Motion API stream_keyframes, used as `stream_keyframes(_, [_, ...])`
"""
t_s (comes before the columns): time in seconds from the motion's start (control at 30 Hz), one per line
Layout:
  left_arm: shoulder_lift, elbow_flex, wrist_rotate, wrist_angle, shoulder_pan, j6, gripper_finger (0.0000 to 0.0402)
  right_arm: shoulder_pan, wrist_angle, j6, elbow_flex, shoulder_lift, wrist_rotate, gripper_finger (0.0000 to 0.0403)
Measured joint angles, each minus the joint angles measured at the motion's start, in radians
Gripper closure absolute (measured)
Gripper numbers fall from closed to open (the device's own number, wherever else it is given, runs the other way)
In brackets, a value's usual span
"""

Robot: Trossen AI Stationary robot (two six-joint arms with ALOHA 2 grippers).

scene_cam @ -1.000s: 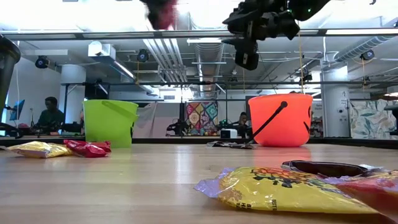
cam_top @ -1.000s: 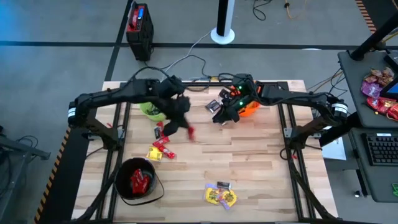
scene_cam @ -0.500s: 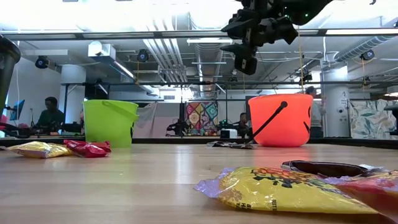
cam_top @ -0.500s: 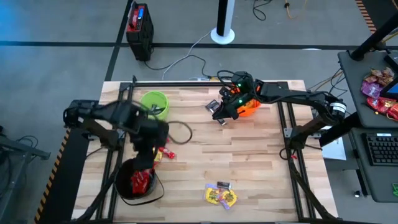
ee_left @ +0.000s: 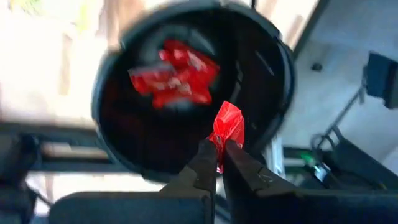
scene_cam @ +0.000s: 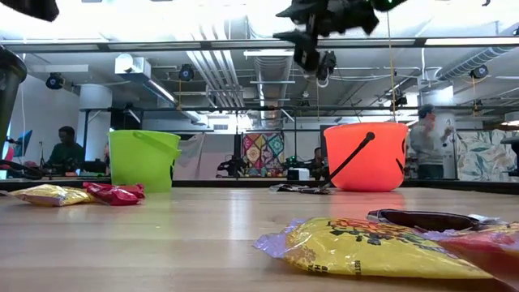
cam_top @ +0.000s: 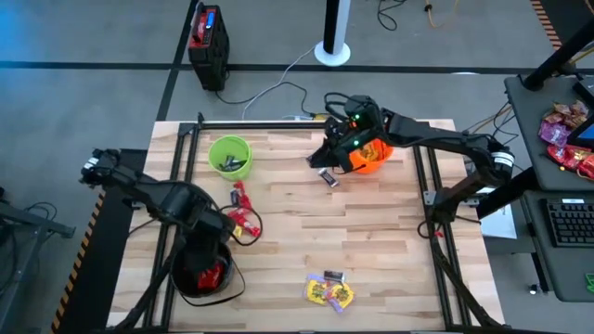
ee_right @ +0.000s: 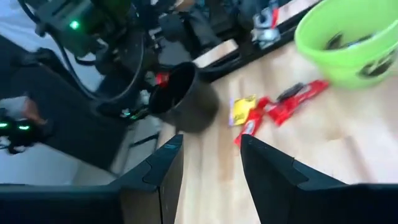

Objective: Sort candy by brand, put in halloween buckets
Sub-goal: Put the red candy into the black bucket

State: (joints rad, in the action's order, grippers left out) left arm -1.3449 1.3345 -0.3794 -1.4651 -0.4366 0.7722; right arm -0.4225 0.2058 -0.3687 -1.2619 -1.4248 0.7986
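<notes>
Red candy [ee_left: 227,127] stands upright in left claw [ee_left: 217,152].

The red candy [ee_left: 226,132] pinched in the left gripper [ee_left: 216,152] is blurred, its brand unreadable. Beneath it, the black bucket [ee_left: 118,149] is partly hidden by the gripper fingers in the left wrist view.

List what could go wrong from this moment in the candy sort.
The left gripper pinches a red candy by one end, above the black bucket; a weak pinch may drop it early, though probably still inside the bucket.
A dark candy lies beside the orange bucket, below the open right gripper; reaching for it might nudge that light bucket.
</notes>
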Motion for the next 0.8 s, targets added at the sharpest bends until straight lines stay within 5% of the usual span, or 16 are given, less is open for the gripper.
stream_keyframes(0.27, [0.110,-0.196,0.130,0.078,-0.009,0.007,0.0402,0.163,0.368,0.169,-0.246,-0.031,-0.476,0.0266])
stream_keyframes(0.6, [0.300,-0.333,0.446,0.192,-0.143,0.189,0.0367,0.284,0.370,-0.053,-0.278,-0.215,-0.555,0.0266])
stream_keyframes(0.8, [0.339,-0.349,0.566,0.200,-0.194,0.214,0.0323,0.397,0.332,-0.087,-0.344,-0.341,-0.744,0.0266])
